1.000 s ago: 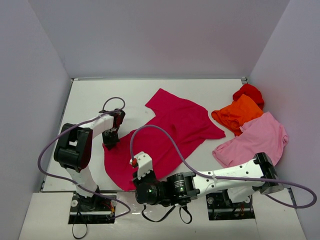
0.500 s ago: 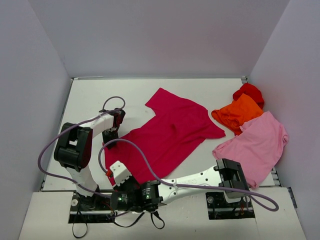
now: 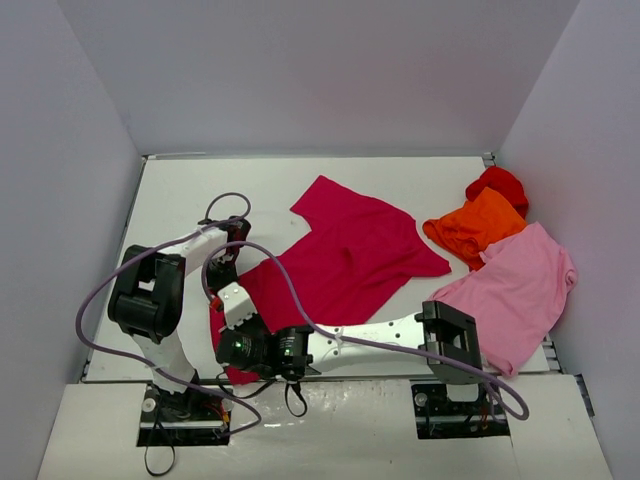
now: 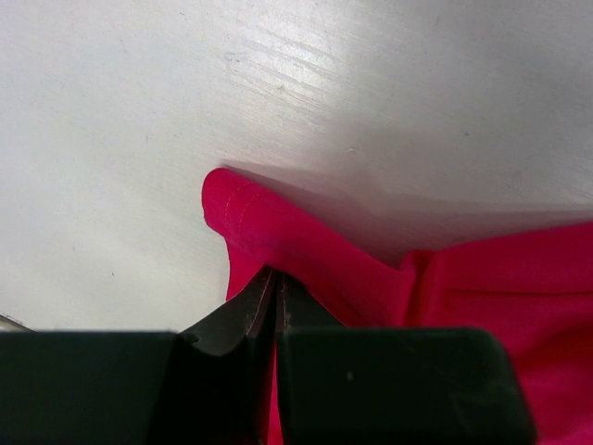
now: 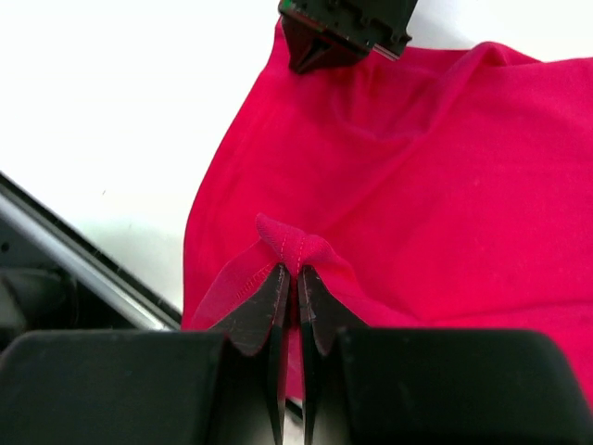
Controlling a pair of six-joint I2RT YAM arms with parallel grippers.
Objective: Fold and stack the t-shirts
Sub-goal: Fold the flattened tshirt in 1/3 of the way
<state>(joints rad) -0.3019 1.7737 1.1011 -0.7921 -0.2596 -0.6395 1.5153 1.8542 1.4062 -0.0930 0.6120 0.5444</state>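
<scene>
The left arm (image 3: 190, 243) rises from its base at the near left, its dark shoulder block upright and its white forearm reaching far and right. Its wrist bends down, so the left gripper (image 4: 275, 278) points at the table. The black fingers (image 4: 232, 320) are pressed together on a fold of the crimson-magenta cloth t-shirt (image 3: 350, 255). The right arm (image 3: 370, 338) lies low and stretched far to the left along the near edge, with its dark elbow block near its base. The right gripper (image 5: 296, 273) sits just near of the left one, its jaws closed on the same shirt's hem.
</scene>
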